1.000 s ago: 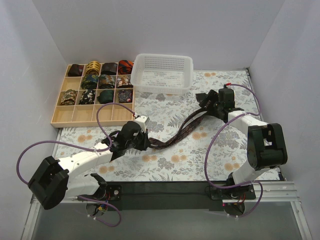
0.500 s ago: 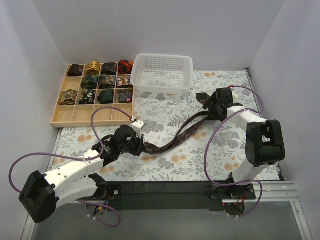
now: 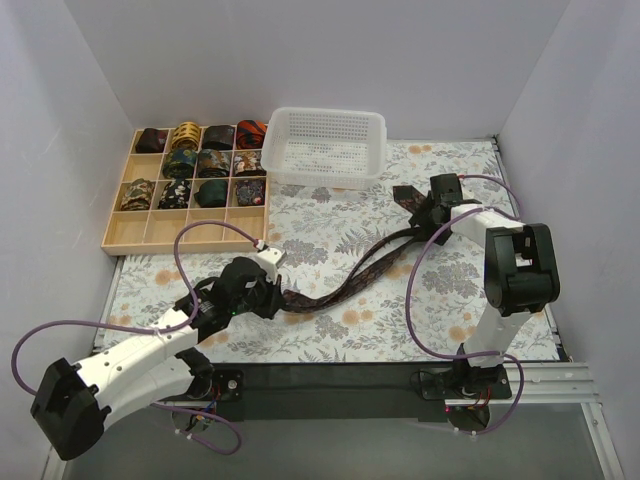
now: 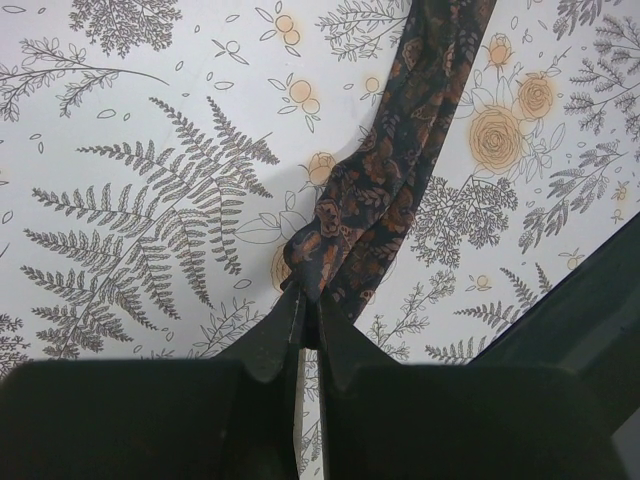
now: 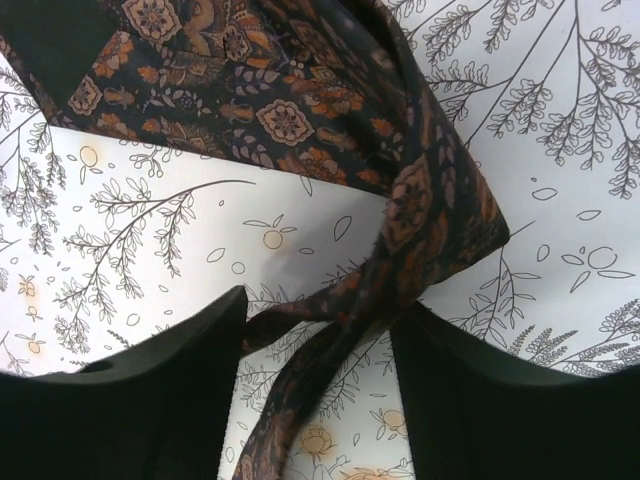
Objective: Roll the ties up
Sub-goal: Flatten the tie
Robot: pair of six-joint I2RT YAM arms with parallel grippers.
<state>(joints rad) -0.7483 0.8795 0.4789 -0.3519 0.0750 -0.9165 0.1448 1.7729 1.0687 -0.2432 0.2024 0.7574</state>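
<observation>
One dark brown-maroon tie [image 3: 360, 270] with orange print lies as a long strip on the floral cloth, running from the near left to the far right. My left gripper [image 3: 272, 297] is shut on its narrow end, pinched at the fingertips in the left wrist view [image 4: 310, 310], with the tie [image 4: 400, 170] stretching away up and to the right. My right gripper [image 3: 425, 215] is open over the wide end. In the right wrist view [image 5: 320, 320] the twisted tie [image 5: 300, 110] passes between the spread jaws.
A gridded wooden tray [image 3: 150, 232] at the far left holds several rolled ties [image 3: 200, 160]; its front row is bare. A white mesh basket [image 3: 328, 145] stands at the back centre. Walls close in the left, back and right sides.
My left arm has drawn back toward the near left, pulling the tie's narrow end with it and straightening the strip. My right gripper has come down and turned at the wide end.
</observation>
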